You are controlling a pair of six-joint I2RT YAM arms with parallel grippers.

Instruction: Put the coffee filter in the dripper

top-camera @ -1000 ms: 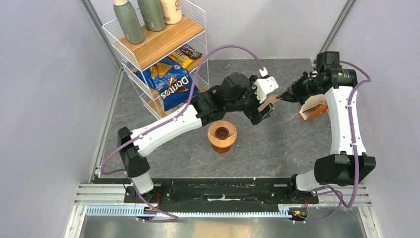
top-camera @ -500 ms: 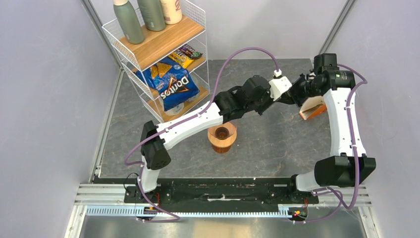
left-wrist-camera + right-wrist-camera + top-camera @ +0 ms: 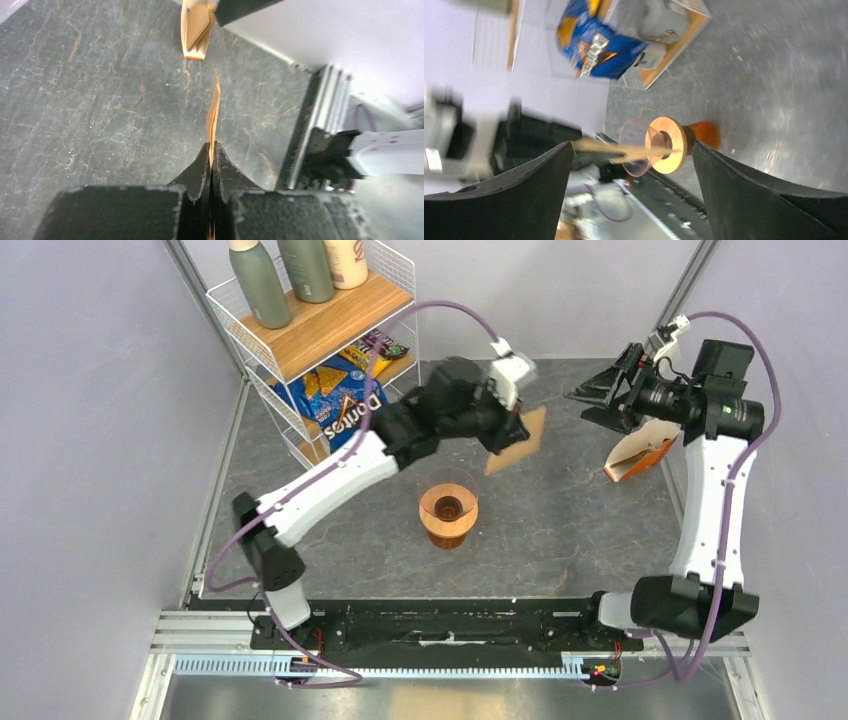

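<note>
The coffee filter (image 3: 522, 440) is a flat light-brown paper fan, pinched at one edge by my left gripper (image 3: 498, 430), which is shut on it above the table behind the dripper. From the left wrist the filter (image 3: 214, 112) shows edge-on, rising from the closed fingertips (image 3: 205, 159). The dripper (image 3: 447, 502), a clear cone, sits in a wooden ring on an amber beaker near the table's middle. My right gripper (image 3: 597, 400) hangs open and empty at the back right, apart from the filter. The right wrist view shows the dripper (image 3: 633, 150) and the filter (image 3: 596, 145) between its spread fingers.
The orange-and-cream pack of filters (image 3: 634, 458) lies at the back right, under the right arm. A white wire shelf rack (image 3: 330, 340) with bottles and a blue Doritos bag (image 3: 348, 412) stands at the back left. The arms' base rail (image 3: 450, 625) runs along the near edge.
The right gripper let go of the filter and rose. The left gripper shut on the filter and swung left with it.
</note>
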